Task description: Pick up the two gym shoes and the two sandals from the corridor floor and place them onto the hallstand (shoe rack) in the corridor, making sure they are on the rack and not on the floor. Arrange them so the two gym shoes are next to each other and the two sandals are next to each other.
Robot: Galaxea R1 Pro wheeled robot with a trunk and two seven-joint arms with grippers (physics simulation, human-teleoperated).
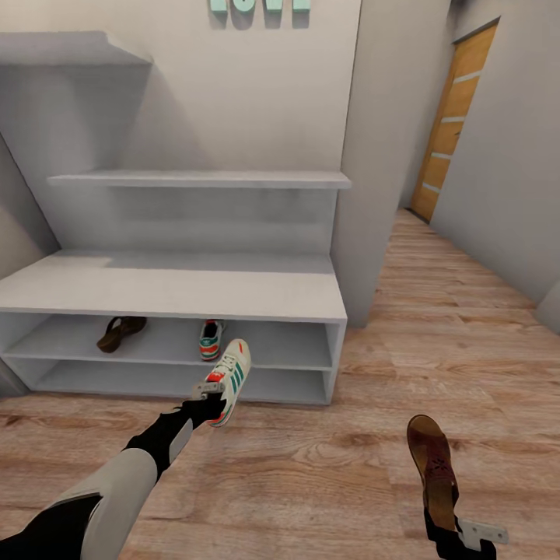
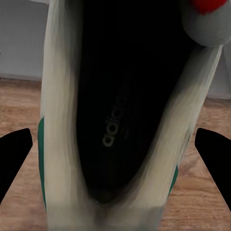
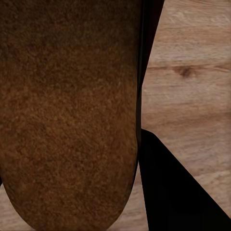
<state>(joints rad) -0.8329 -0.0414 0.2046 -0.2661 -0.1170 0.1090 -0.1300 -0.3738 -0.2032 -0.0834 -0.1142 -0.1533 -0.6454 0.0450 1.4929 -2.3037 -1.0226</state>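
Already two of the four pieces sit on the upper open shelf of the hallstand [image 1: 179,292]: one dark-brown sandal [image 1: 120,332] toward its left and one gym shoe [image 1: 211,340] near the middle, well apart from each other. The left gripper [image 1: 207,391] is pinching the second gym shoe [image 1: 229,379] at its heel end, and holds it just in front of the rack with the toe pointing up toward the shelf edge; in the left wrist view the sneaker's dark insole [image 2: 120,110] runs away from the camera with a black finger [image 2: 13,154] on each side of the collar. The right gripper [image 1: 459,537], low at the head view's near right, is clamped on the heel of the second sandal [image 1: 432,470], which is held out forward above the corridor floor [image 1: 467,334]; the right wrist view shows its brown suede-like footbed [image 3: 67,110] pressed against a dark finger [image 3: 168,183]. Both items look light. The sneaker has a padded collar that probably gives a little under pressure while its sole stays fairly stiff, so a hold across the heel counter seems sound. The sandal is thin and flat, likely to flex or droop at the toe, and offers little to hold beyond the edges of its sole; a hold at the heel may let it swing when it is set beside its mate.
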